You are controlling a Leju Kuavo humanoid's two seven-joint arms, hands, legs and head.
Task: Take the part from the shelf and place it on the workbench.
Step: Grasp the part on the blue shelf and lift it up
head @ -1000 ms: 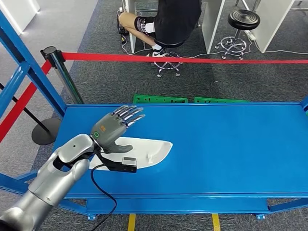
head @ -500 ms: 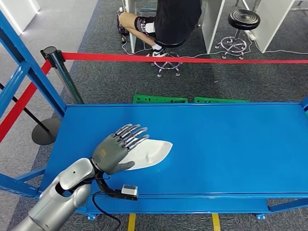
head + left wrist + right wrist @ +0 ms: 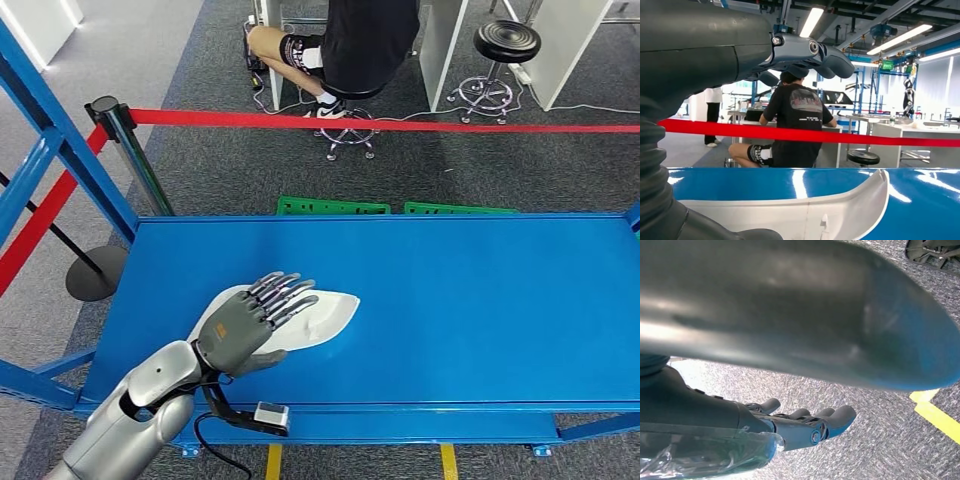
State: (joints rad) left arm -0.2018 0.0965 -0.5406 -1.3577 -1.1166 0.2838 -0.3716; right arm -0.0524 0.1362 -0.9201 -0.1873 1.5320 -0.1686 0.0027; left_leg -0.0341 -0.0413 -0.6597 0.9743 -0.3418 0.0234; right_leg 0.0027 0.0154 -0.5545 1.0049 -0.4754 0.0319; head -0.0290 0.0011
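One white part [image 3: 326, 312], blue workbench [image 3: 468, 300]

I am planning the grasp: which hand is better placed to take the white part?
The left hand. It hovers over the white part on the blue shelf with fingers spread. The right hand hangs low above the floor, away from the part.
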